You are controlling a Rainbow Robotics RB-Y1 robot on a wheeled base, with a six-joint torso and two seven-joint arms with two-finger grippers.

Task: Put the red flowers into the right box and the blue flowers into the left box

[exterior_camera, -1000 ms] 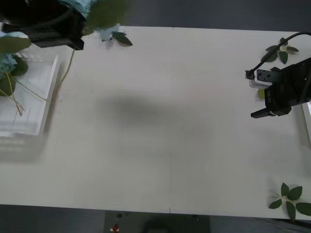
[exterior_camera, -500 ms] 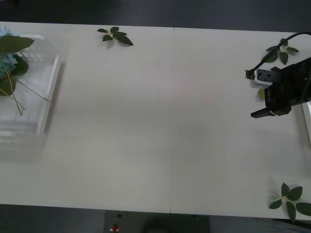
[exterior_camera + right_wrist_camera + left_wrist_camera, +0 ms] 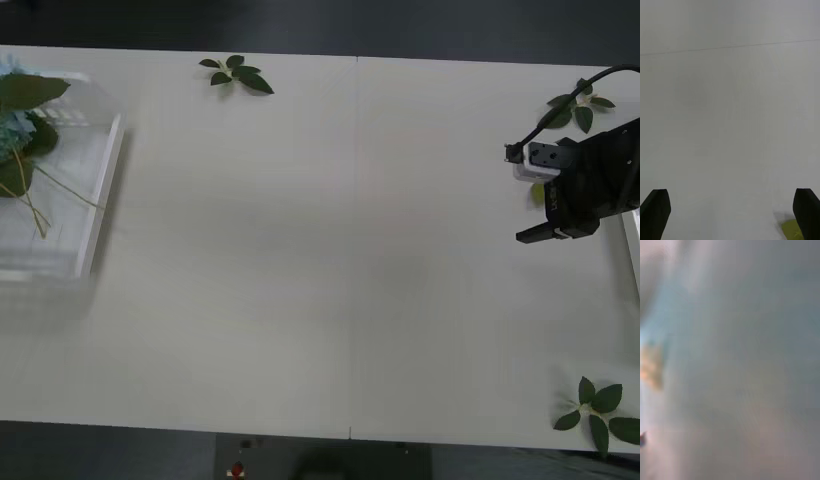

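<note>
The blue flowers [image 3: 12, 125] lie with their leaves and thin stems in the left box [image 3: 100, 200], a white tray at the table's far left. A thin pale rim of the right box [image 3: 631, 250] shows at the far right edge. The red flowers are out of view. My right gripper [image 3: 530, 205] hovers over the table just left of that rim. In the right wrist view it [image 3: 730, 217] is open, black fingers [image 3: 655, 213] wide apart over bare table. A dark sliver of my left gripper [image 3: 642, 438] sits at the left wrist view's edge.
Loose green leaf sprigs lie at the far edge [image 3: 237, 73], the far right corner [image 3: 578, 105] and the near right corner [image 3: 600, 408]. A small yellow-green scrap [image 3: 793, 228] lies by my right gripper. The white table [image 3: 330, 260] spans the view.
One second ago my left arm hung over the left box with a blue flower. It has since withdrawn from the front view. The right arm has not moved.
</note>
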